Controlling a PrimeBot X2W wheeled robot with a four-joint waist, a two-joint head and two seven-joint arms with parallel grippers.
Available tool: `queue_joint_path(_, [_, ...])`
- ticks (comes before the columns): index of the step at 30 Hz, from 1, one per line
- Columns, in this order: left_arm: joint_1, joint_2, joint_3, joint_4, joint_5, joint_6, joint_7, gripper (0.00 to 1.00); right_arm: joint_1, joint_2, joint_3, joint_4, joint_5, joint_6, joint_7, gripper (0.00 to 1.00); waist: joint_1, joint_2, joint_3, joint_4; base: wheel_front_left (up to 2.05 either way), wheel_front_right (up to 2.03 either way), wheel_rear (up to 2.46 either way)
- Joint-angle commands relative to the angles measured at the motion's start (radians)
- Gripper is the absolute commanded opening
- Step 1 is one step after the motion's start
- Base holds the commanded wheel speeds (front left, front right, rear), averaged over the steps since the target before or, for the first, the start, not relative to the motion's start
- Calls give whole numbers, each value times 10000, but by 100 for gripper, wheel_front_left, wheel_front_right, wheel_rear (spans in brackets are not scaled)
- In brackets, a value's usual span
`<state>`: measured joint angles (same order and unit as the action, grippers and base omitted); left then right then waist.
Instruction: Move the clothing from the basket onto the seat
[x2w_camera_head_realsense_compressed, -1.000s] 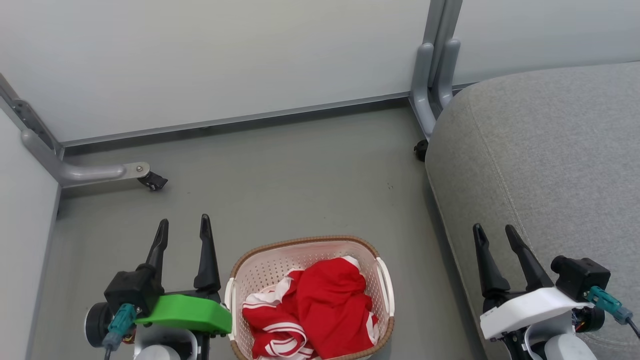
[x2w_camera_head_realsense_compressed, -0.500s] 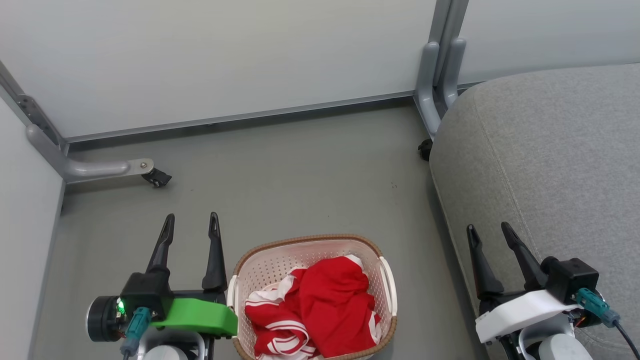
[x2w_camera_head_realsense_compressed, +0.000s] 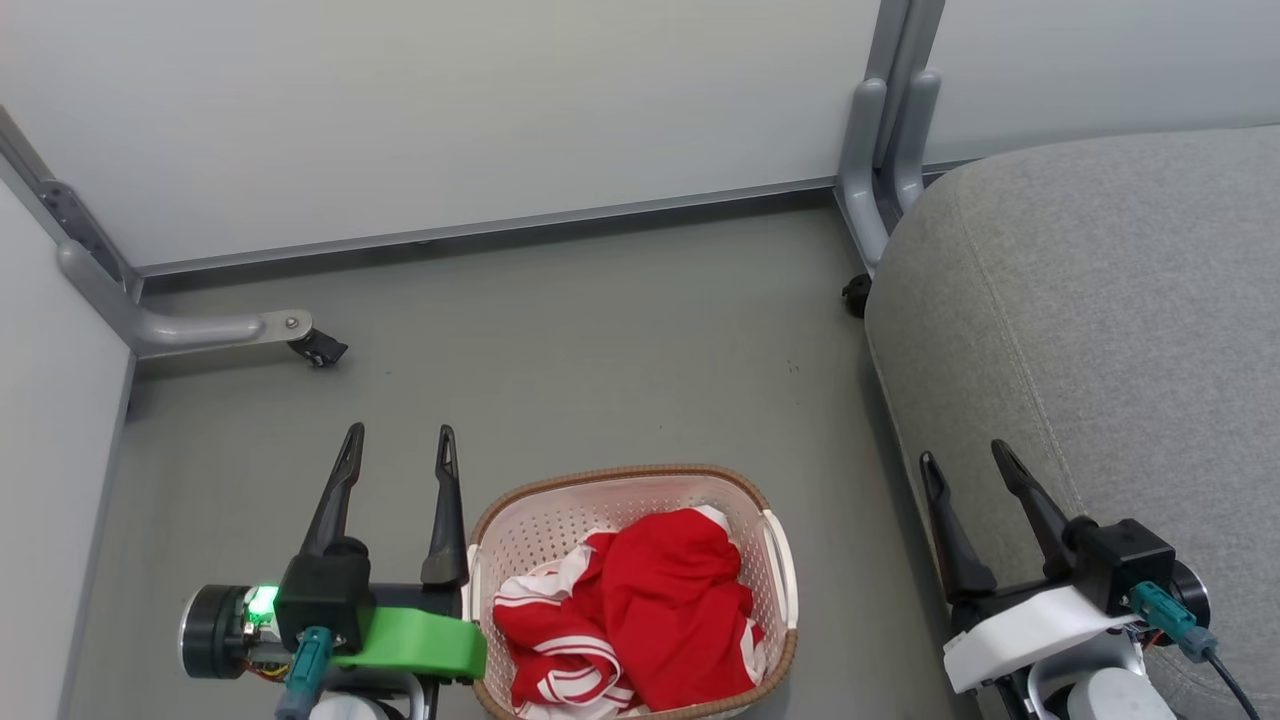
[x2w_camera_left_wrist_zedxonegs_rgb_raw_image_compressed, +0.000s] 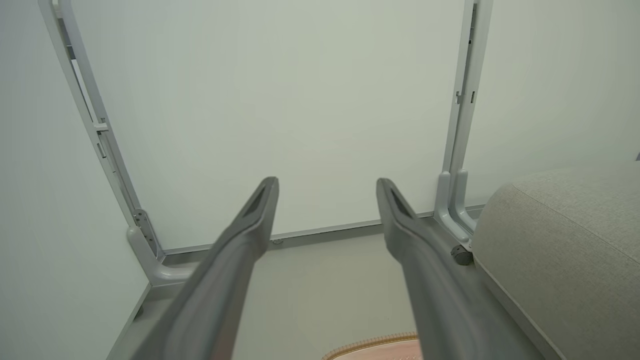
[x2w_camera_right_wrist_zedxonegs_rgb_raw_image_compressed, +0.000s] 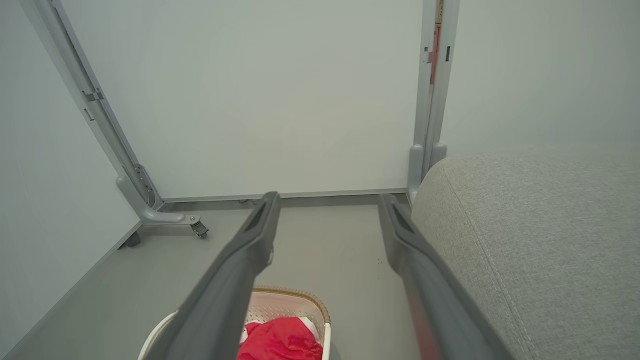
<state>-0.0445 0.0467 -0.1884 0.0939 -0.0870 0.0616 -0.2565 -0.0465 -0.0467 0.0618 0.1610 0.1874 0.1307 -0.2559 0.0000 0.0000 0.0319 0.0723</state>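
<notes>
The basket (x2w_camera_head_realsense_compressed: 620, 472), cream-white with a brown woven-look rim, stands on the grey floor (x2w_camera_head_realsense_compressed: 560, 330) at the near middle of the head view. The clothing (x2w_camera_head_realsense_compressed: 655, 585) lies crumpled inside it: a plain red garment is heaped on top towards the right, and a red one with white striped trim lies under it on the left and near side. The seat (x2w_camera_head_realsense_compressed: 1100, 300), a big grey woven cushion with a stitched seam, takes up the right side. Its rounded edge stands apart from the basket, with a strip of floor between them.

The left claw (x2w_camera_head_realsense_compressed: 400, 432) hovers just left of the basket, its green-shelled wrist beside the basket's left handle. Its two dark fingers are spread apart, empty, and point to the far side. The right claw (x2w_camera_head_realsense_compressed: 964, 452) hangs over the near left edge of the seat, its fingers likewise apart and empty. In the right wrist view the basket and the red cloth lie low under its left finger.

On the far side stand pale wall panels (x2w_camera_head_realsense_compressed: 450, 110), joined by a grey metal post (x2w_camera_head_realsense_compressed: 885, 130). At the far left a grey frame leg (x2w_camera_head_realsense_compressed: 200, 327) ends in a small black caster (x2w_camera_head_realsense_compressed: 320, 350)
</notes>
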Motion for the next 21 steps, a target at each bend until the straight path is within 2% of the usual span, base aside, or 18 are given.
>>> queue_joint_path(1, [74,65,-17,-63,249,78,-76,100,30,-62,15,-46,-213,0,-88,100,0,0,27,14,0,0,0])
queue_joint_path(14, [62,64,0,-67,289,66,-79,100,19,-62,11,-48,-298,0,-108,100,0,0,78,38,0,0,0])
queue_joint_path(21, [-318,71,-52,145,390,-246,-78,100,-217,-61,96,-114,-294,0,-108,100,0,0,349,-104,0,0,0])
